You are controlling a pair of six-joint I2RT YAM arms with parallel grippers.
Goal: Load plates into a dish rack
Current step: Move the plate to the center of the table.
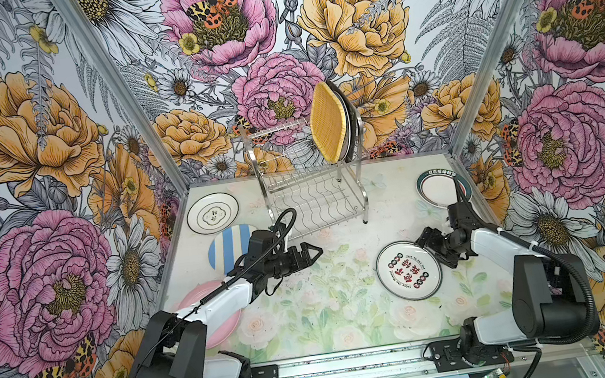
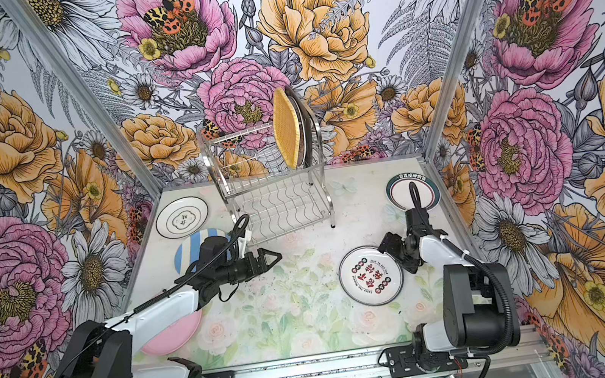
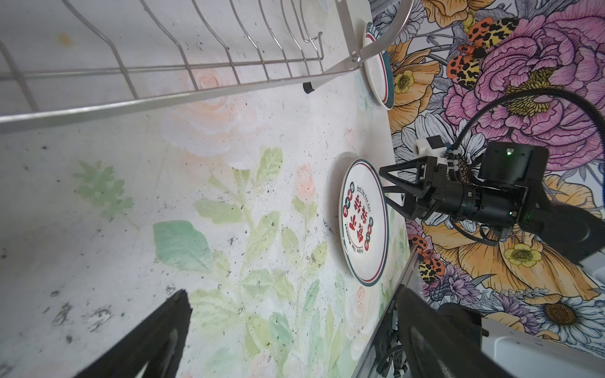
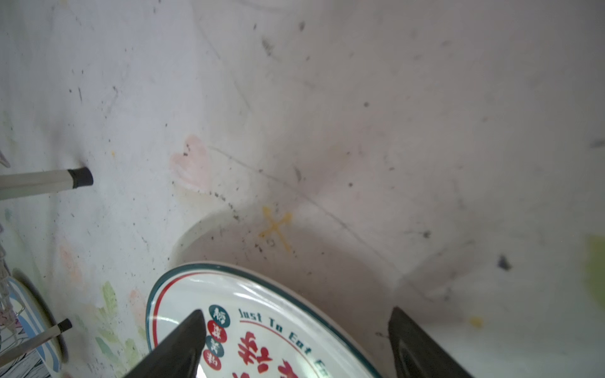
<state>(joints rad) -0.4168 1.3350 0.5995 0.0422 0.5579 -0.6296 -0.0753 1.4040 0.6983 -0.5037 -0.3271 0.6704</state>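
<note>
The left arm reaches from its base at the near left corner across the pink plate [image 1: 226,331] and levels out above the middle of the counter [image 1: 308,308]. Its left claw [image 1: 311,252] points toward the right side, released, with nothing between its fingers. The right arm bends up from the near right corner and tips its right claw [image 1: 429,246] down onto the far right edge of the red-lettered plate [image 1: 408,269]. In the right wrist view one finger [image 4: 183,347] hangs over the plate's printed face and the other sits beyond the rim. The claw is spread wide and not clenched on the plate, which lies flat.

The counter is pale with a faded print of roses and leaves, scuffed with dark specks. Bold floral wallpaper [image 1: 30,154] covers the three walls, and a metal rail [image 1: 356,365] along the near edge carries both arm bases.

The dish rack [image 1: 363,194] stands at the back centre. In its upper tier a yellow woven-look plate [image 1: 328,127] stands on edge, with dark-rimmed plates [image 1: 351,128] packed just behind it. On the counter to the rack's left lie a white plate with dark rings [image 1: 212,213] and a blue-white striped plate [image 1: 227,245], the latter partly under the left arm. A green-rimmed plate [image 1: 432,192] lies at the far right.
</note>
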